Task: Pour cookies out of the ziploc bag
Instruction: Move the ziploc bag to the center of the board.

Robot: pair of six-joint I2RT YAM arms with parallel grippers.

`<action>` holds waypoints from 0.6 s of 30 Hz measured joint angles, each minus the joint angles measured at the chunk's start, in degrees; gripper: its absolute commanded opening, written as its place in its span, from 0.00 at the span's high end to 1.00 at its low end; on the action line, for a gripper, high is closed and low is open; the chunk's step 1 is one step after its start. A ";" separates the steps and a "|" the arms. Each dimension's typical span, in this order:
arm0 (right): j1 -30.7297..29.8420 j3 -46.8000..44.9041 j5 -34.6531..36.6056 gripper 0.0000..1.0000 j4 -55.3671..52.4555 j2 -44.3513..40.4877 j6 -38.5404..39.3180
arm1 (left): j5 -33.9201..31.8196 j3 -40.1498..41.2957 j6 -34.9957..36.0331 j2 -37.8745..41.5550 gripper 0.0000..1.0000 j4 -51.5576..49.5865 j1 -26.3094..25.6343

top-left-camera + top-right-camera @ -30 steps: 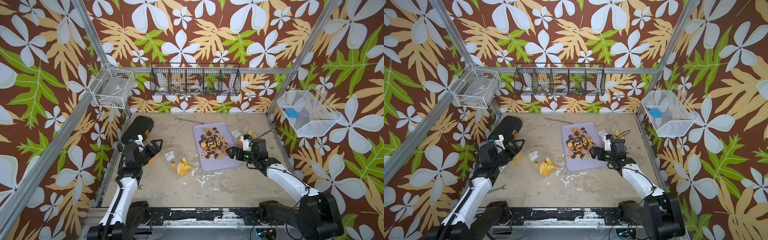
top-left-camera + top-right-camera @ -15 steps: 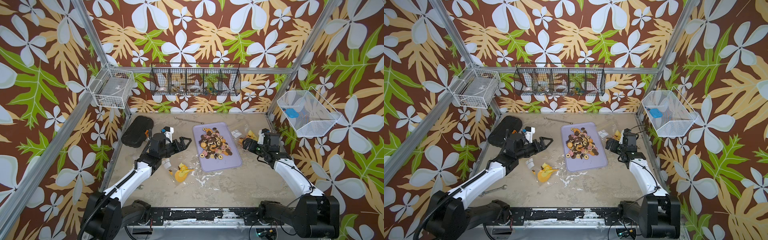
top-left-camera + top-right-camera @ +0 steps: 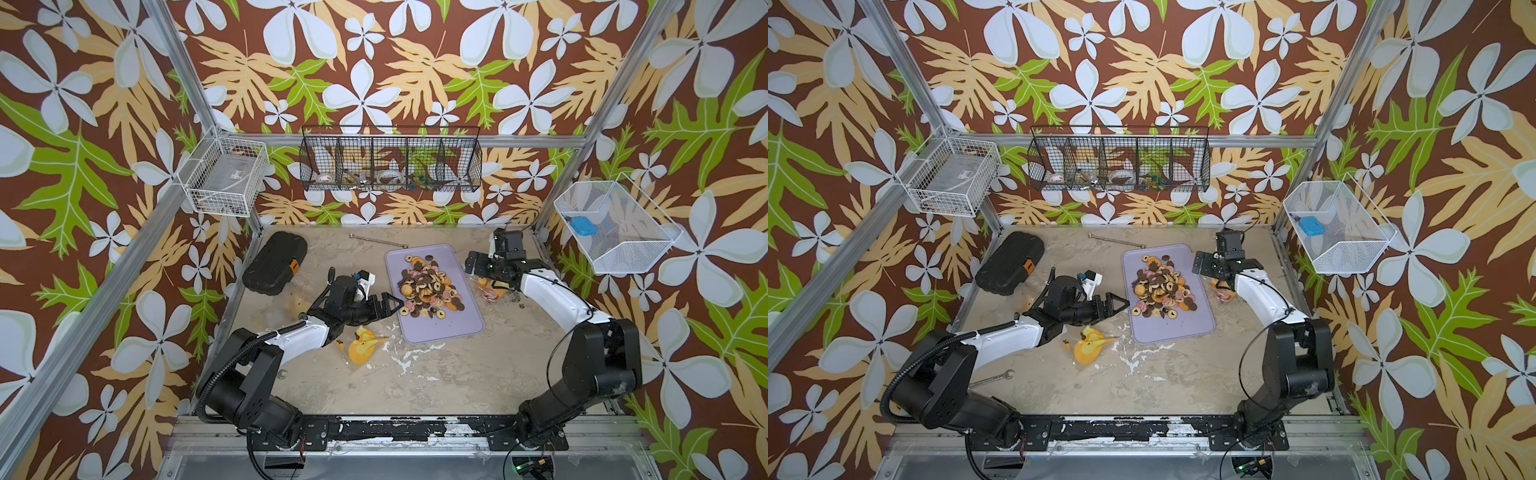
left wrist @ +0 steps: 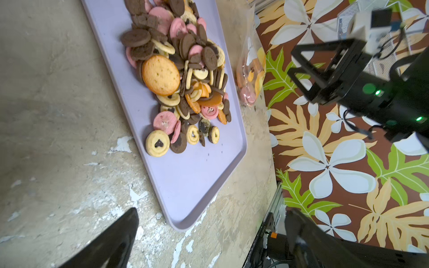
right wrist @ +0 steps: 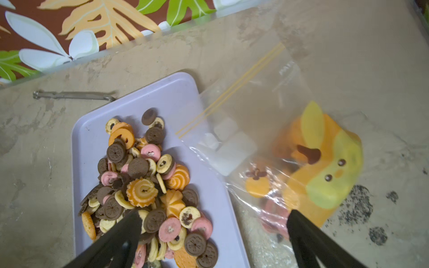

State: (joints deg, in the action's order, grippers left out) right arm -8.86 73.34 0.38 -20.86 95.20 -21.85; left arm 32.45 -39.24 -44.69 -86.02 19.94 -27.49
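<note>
The cookies (image 3: pixel 428 286), brown, pink and tan-orange, lie heaped on the far half of a lavender tray (image 3: pixel 451 328) right of the table's centre. A few pink and orange ones sit inside the clear ziploc bag (image 5: pixel 255 130), which lies flat on the table against the tray's right edge. The right gripper (image 3: pixel 473 262) hovers over the bag's far end, its fingers (image 5: pixel 120 239) spread apart and empty. The left gripper (image 3: pixel 392 304) sits at the tray's left edge, jaws also apart and holding nothing. A black case (image 3: pixel 274 264) lies far left, and a yellow-orange scrap (image 3: pixel 363 345) lies near-left of the tray.
</note>
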 measured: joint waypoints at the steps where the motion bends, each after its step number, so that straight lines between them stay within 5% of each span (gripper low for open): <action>1: -0.79 2.29 1.29 0.00 -0.79 1.95 0.39 | 0.35 0.22 0.02 -0.02 0.00 0.26 0.11; 13: -9.44 26.95 20.26 0.01 -10.54 25.24 7.78 | 6.16 3.91 -3.89 -0.98 0.00 7.67 8.87; 18: -9.35 28.94 25.81 0.18 -12.15 28.65 10.14 | 6.91 4.04 -4.52 -0.98 0.00 8.52 9.42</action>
State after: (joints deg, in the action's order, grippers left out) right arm -18.22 102.28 26.20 -33.01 123.85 -11.70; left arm 39.35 -35.20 -49.21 -87.00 28.47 -18.06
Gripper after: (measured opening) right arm 0.886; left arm 0.996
